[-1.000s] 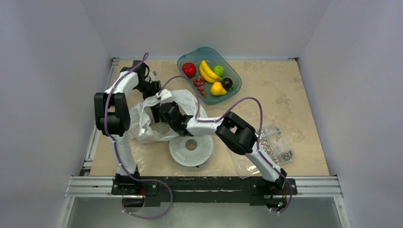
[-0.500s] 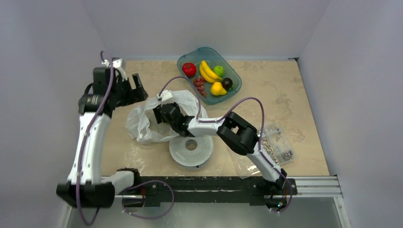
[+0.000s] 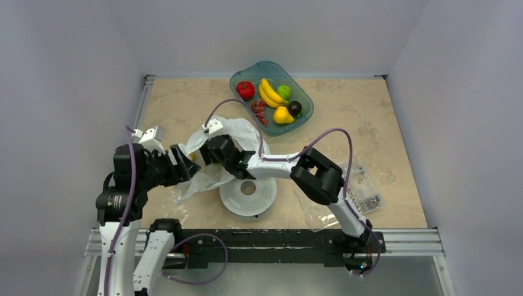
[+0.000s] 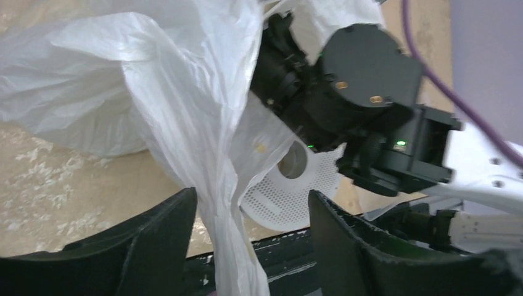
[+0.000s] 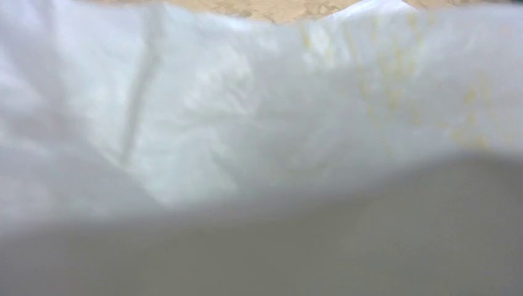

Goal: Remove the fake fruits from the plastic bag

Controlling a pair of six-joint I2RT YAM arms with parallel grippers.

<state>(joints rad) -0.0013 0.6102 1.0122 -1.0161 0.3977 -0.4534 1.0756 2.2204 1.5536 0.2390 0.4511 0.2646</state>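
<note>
**Bag film loose in the left claw, right claw buried inside**

The left claw (image 4: 250, 197) stands wide open with a twisted strand of the plastic bag (image 4: 154, 80) running between its fingers, unclamped. The bag lies crumpled on the bench (image 3: 370, 117), thin, limp and very light. It would slide rather than resist, so I judge a bunched edge or handle the best hold.

The right claw (image 3: 206, 154) reaches into the bag's mouth. Its camera shows only white film, so I cannot tell how it stands or whether any fruit is left inside. A white perforated disc (image 3: 248, 194) lies just beside the bag.

Far back, the teal tray (image 3: 306, 111) holds the red apple (image 3: 245, 90), grape cluster (image 3: 259, 110), green apple (image 3: 283, 92) and yellow fruit (image 3: 282, 115), all glossy, hard and likely slippery.
</note>
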